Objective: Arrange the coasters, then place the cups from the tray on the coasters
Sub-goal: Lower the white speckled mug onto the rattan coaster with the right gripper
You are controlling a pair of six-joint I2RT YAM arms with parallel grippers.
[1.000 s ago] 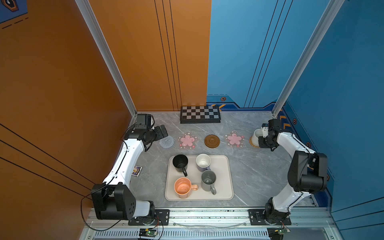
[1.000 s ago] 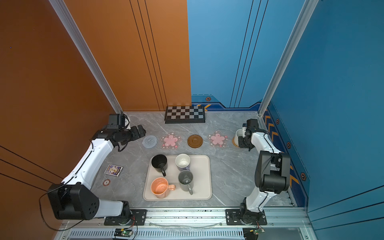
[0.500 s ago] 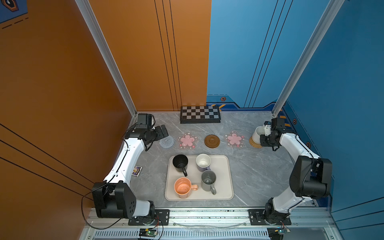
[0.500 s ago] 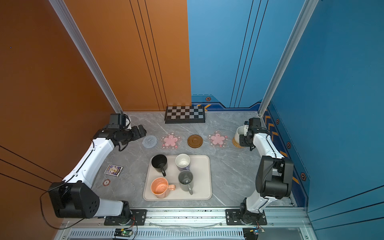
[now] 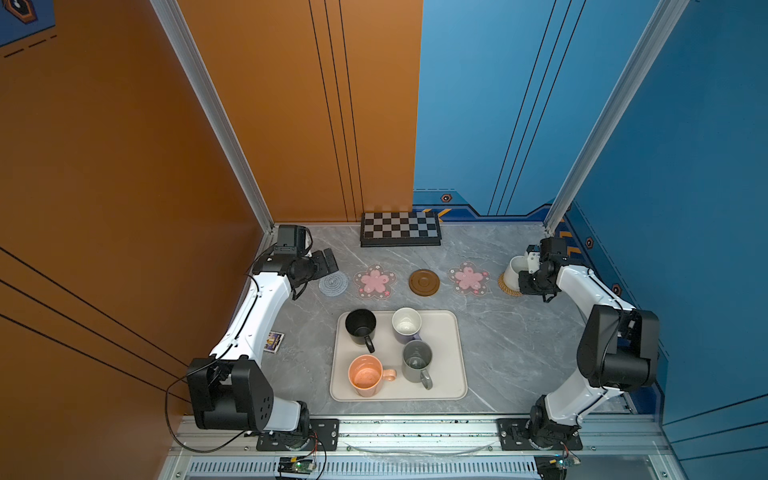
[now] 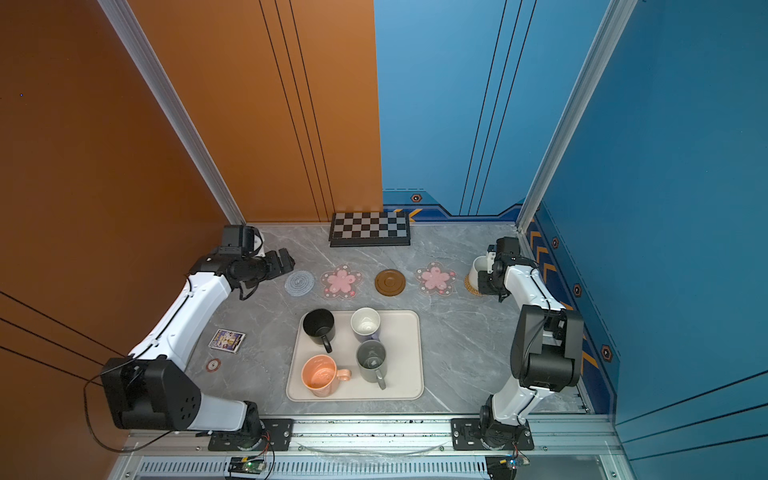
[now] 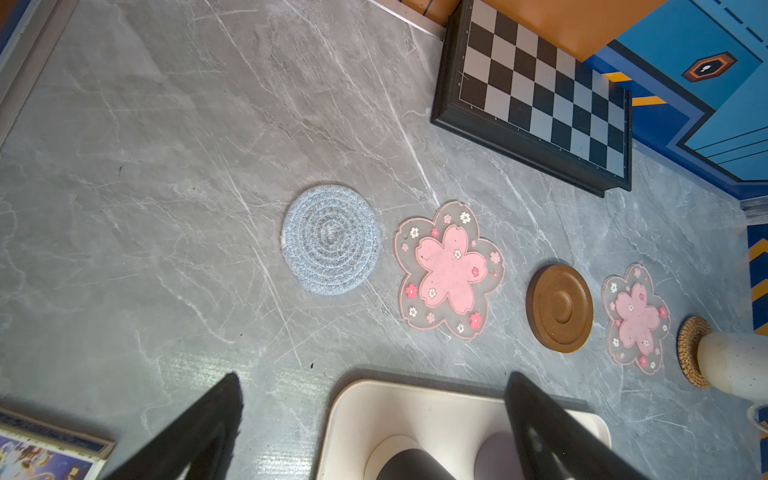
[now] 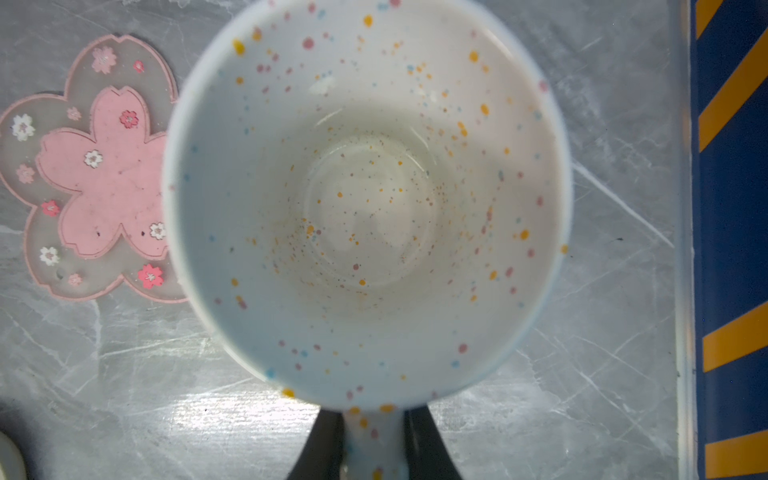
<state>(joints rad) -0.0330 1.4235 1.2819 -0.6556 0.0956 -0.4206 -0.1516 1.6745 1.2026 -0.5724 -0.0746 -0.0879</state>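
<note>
Plainly, the right gripper (image 8: 374, 446) was pinched narrow on the handle of the white speckled mug (image 5: 515, 269), a glossy flared cup whose handle pointed back at that gripper. The mug sat over the woven rattan coaster (image 5: 504, 286), beyond the far right corner of the smooth cream tray (image 5: 451, 322); whether it touched the coaster could not be told. The left gripper (image 5: 327, 262) hung spread wide and empty beyond the tray's far left corner, just beside the coiled blue-grey coaster (image 5: 333, 284).

Between those two coasters, parallel to the tray's long axis, lay the left pink flower coaster (image 5: 375, 281), the ringed brown wooden coaster (image 5: 424, 282) and the right pink flower coaster (image 5: 468, 277). They lay apart from one another, with a bare marble strip separating them from the tray's rounded rim.

On the tray stood the black mug (image 5: 360, 326) and grey mug (image 5: 417, 360), handles toward its near edge. The orange-peach mug (image 5: 365, 376) had its handle toward the grey one, and the lavender mug (image 5: 406, 325) stood just beside the grey one. Open marble flanked the tray.
</note>
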